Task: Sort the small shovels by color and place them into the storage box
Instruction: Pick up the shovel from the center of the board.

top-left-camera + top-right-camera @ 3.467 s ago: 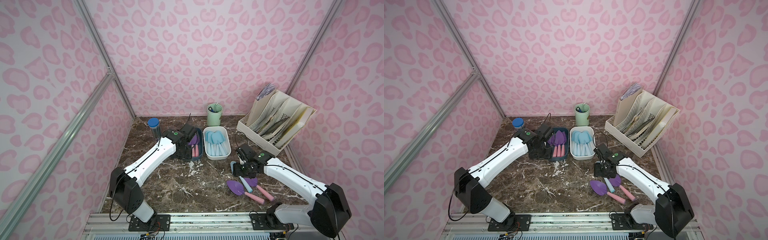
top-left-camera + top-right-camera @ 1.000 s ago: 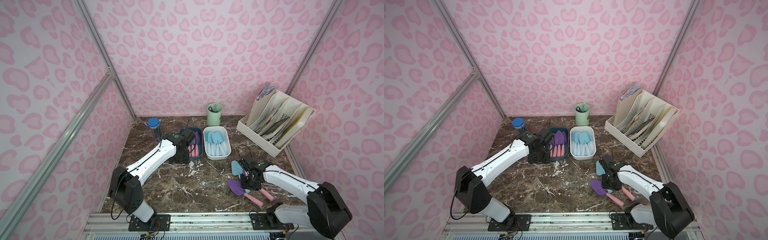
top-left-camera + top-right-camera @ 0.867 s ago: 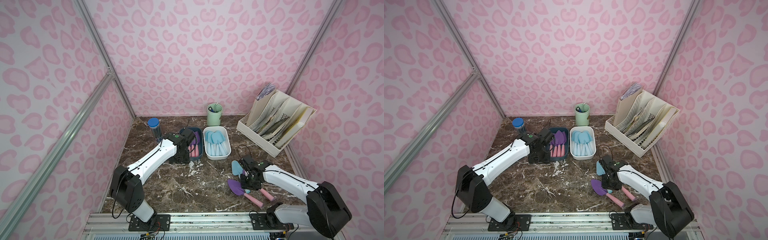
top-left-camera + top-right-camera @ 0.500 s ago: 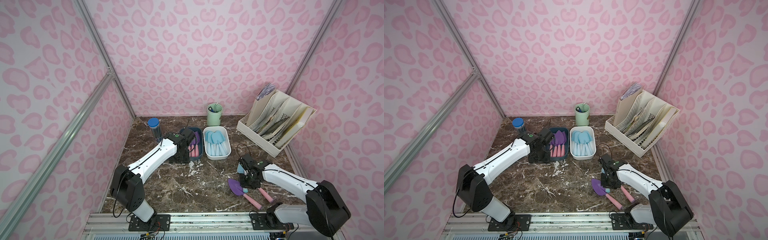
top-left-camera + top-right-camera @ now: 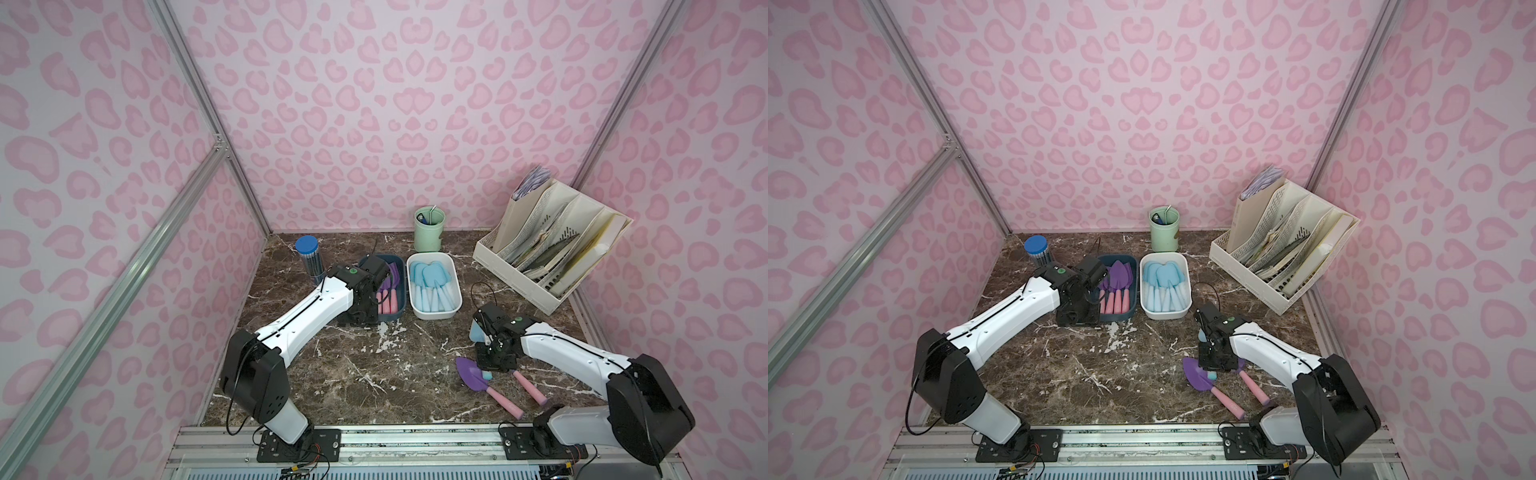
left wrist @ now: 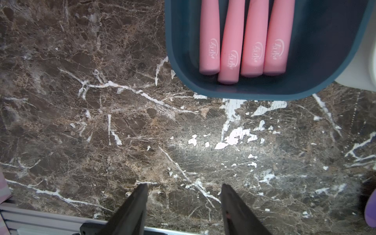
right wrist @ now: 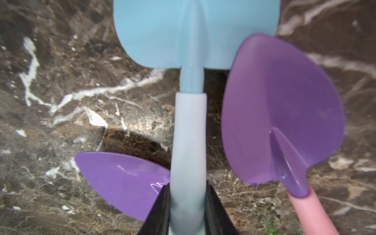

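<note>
The right tool (image 7: 186, 196) is closed on the pale handle of a light blue shovel (image 7: 190, 126), with a finger pressed against each side of its rear part. In both top views this grip sits in the lower right of the frame. The blue blade points toward the white bin (image 5: 436, 316) at the middle, where the other blue shovels lie.

The step in hand looks like the lift and carry to that bin. Two purple shovels crowd the grip. A pointed purple shovel (image 5: 468, 371) lies just beside the handle, its blade partly under the handle's end. A round-bladed purple shovel (image 7: 280, 105) lies on the other side, close to the blue blade's edge. A straight rise before any sideways travel should avoid dragging either one.

With the hold so far back, the blade may droop or swing. A slow carry with good height over the bin's rim seems wise. The shovel can then be laid with its handle toward the lower edge of the frame, like its fellows.

The left tool (image 6: 184, 203) stands well open and empty over bare tabletop (image 6: 101, 126). It is just beside the dark blue bin (image 6: 177, 67) of purple shovels and well apart from the blue shovel's likely path.
</note>
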{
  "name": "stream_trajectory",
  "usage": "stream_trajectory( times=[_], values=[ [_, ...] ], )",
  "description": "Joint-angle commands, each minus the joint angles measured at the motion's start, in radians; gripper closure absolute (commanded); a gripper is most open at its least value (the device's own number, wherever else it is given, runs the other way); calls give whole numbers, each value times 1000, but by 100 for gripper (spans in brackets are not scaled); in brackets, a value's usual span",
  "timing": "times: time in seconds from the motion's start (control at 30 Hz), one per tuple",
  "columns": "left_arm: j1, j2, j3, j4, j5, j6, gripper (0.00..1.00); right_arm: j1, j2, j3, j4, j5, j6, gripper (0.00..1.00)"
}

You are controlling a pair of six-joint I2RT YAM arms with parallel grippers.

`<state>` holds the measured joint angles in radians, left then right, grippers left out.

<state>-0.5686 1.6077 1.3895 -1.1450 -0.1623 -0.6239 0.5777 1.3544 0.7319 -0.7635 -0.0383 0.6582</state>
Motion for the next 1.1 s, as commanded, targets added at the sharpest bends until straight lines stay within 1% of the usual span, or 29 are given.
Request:
stream_trajectory(
  times=[0.0, 0.2, 0.37, 0.47, 0.57, 0.83, 0.87, 1.07],
  values=[
    [3, -3, 2, -6, 1, 13, 38, 5, 12, 24, 6, -2, -9, 79],
    [6, -15, 0, -12, -1, 15, 39, 6, 17, 81, -24, 30, -6, 79],
    [17, -40, -7, -13, -5, 15, 38, -16, 1, 143, -73, 57, -13, 79],
    [24, -57, -7, -17, -7, 16, 38, -35, -2, 205, -116, 80, -27, 79],
    [28, -74, -10, -24, -6, 19, 38, -50, 18, 308, -150, 96, -49, 80],
    [39, -129, -30, -37, -10, 27, 38, -50, 213, 620, -184, 87, -113, 80],
    [40, -134, -33, -39, -10, 29, 38, -50, 244, 681, -185, 80, -120, 80],
    [51, -152, -46, -39, -8, 41, 38, -34, 451, 867, -182, 50, -164, 80]
  ],
)
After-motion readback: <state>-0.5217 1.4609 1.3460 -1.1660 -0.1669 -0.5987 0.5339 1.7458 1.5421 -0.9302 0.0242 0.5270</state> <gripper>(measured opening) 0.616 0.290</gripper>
